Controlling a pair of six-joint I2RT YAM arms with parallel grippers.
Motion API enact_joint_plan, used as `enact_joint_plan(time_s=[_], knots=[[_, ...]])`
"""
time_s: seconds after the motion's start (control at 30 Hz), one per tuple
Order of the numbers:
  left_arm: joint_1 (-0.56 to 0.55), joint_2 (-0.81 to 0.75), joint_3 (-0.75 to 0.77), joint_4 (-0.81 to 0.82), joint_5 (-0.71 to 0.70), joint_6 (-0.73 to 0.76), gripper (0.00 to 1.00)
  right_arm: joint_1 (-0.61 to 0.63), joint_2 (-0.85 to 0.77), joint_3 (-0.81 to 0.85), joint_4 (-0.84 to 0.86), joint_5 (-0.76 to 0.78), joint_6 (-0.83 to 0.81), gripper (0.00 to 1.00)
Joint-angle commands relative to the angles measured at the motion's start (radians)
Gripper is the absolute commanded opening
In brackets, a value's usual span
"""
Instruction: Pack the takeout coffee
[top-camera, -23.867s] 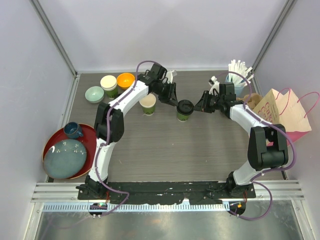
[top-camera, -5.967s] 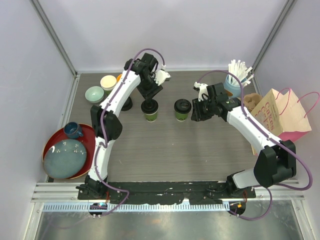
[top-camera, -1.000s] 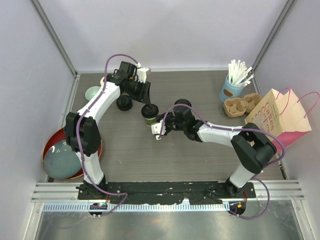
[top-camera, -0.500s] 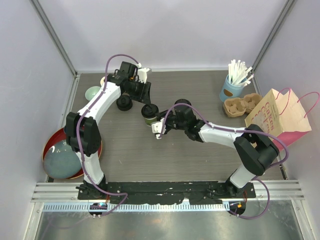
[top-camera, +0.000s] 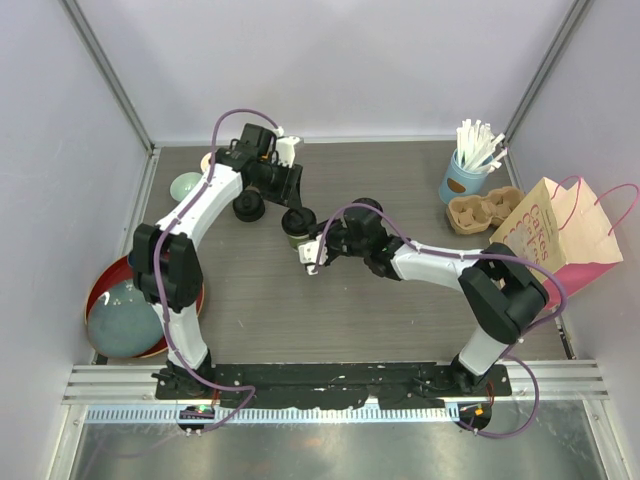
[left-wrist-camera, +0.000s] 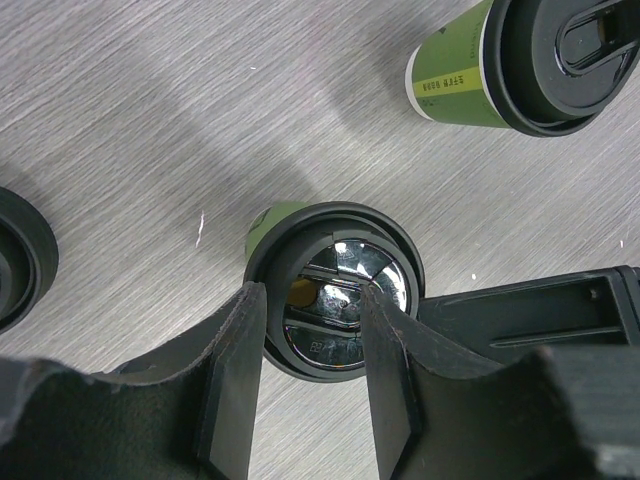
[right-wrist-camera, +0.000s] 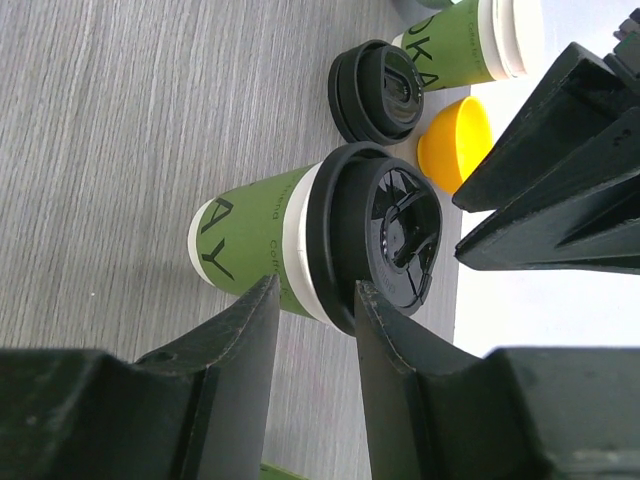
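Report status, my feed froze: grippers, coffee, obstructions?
Left gripper open over lidded green cup. Right gripper open, just short of it. Second cup apart. Nothing blocking.

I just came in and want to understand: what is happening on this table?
The robot is working on one green cup at mid-table. The left fingers, apart, are above its black lid; the right fingers, also apart, face its side. Whether they touch it is unclear. A second lidded cup stands nearby; the paper bag is at the right.
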Motion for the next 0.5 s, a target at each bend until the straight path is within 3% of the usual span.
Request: enact_joint_plan(time_s=[0.0, 0.37, 0.47], knots=[[-0.001, 0.006, 0.003, 0.001, -0.006, 0.013, 0.46, 0.006, 0.009, 0.045, 0.012, 0.018, -0.029, 0.41], [-0.003, 0.0, -0.042, 0.004, 0.005, 0.013, 0.42, 0.006, 0.022, -0.006, -0.046, 0.093, -0.021, 0.38], [-0.003, 0.008, -0.042, 0.001, 0.005, 0.013, 0.41, 0.008, 0.031, -0.003, -0.072, 0.113, -0.026, 0.32]])
